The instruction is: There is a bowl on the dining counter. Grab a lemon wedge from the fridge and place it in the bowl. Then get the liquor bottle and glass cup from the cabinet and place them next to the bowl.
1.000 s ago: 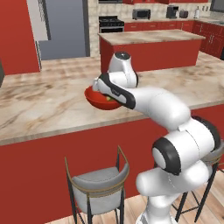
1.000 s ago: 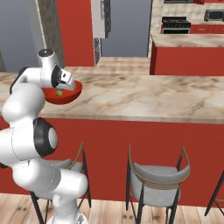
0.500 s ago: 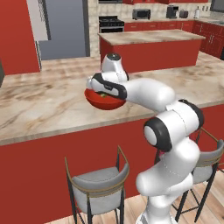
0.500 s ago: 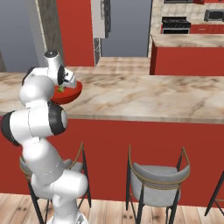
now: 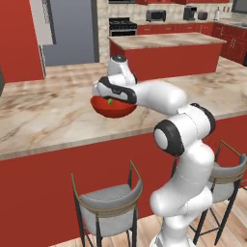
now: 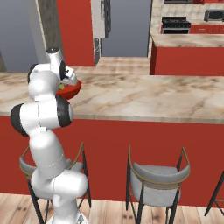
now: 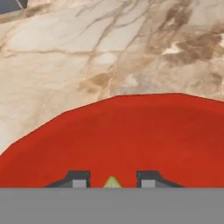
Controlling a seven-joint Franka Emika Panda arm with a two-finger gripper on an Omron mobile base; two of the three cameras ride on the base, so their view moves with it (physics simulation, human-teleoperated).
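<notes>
The glossy red bowl sits on the marbled dining counter. Inside it lies the tiny yellow-green lemon wedge. My gripper hangs just over the bowl's inside, pointing down. In the hand view its two dark fingertips stand apart on either side of the wedge, with a gap on each side. The gripper is open and grips nothing. In the right base view the arm covers only part of the hand.
Bar stools stand against the counter's red front. A second red island is behind. A grey fridge and red cupboard fronts line the back wall, with a stove beyond.
The jaws have parted and let go of the lemon wedge, which now lies in the bowl. The arm's elbow has swung toward the counter; the bowl has shifted slightly.
</notes>
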